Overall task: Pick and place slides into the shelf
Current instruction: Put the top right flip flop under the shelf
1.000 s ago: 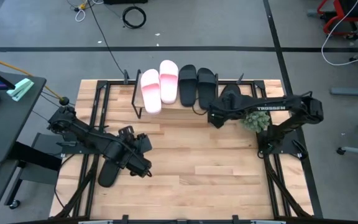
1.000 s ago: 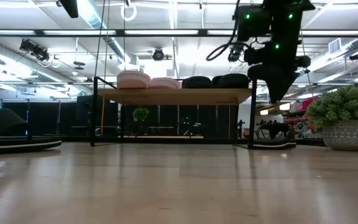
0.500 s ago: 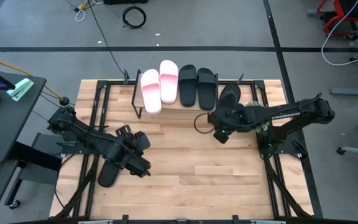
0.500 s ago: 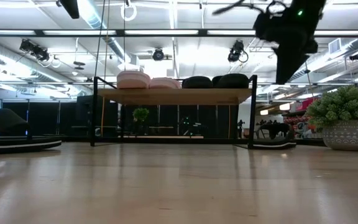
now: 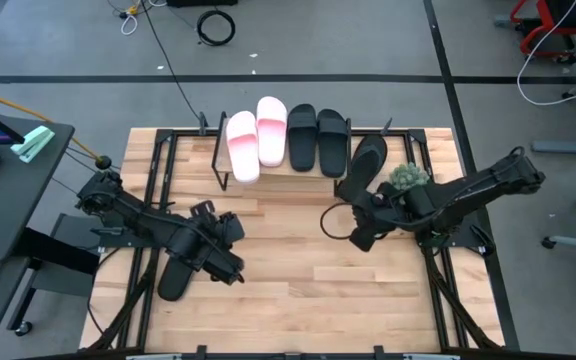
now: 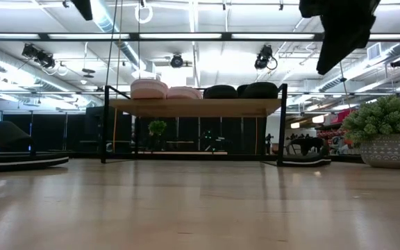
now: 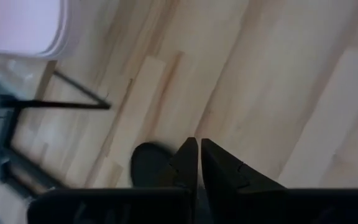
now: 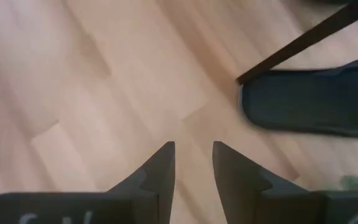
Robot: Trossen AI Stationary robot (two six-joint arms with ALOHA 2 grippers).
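Note:
The shelf [image 6: 193, 107] stands at the far middle of the table. Two pink slides [image 5: 253, 140] and two black slides [image 5: 318, 135] lie side by side on its top plank. A third black slide [image 5: 368, 160] lies on the table by the shelf's right end and shows in the right wrist view [image 8: 316, 102]. A fourth black slide [image 5: 171, 278] lies on the table at the near left, partly under my left arm. My right gripper [image 5: 360, 238] is open and empty, high above the table, nearer than the third slide. My left gripper [image 5: 233, 268] is shut and empty, high, beside the fourth slide.
A small potted plant [image 5: 408, 178] stands on the table at the right, close under my right arm, and shows in the low view [image 6: 387, 139]. A cable loop [image 5: 333, 222] hangs by my right gripper. Bare wood lies between the two arms.
My right gripper has drawn back from the shelf's right end toward the table's near edge and has risen, almost out of the top of the low view. The slides have stayed where they were.

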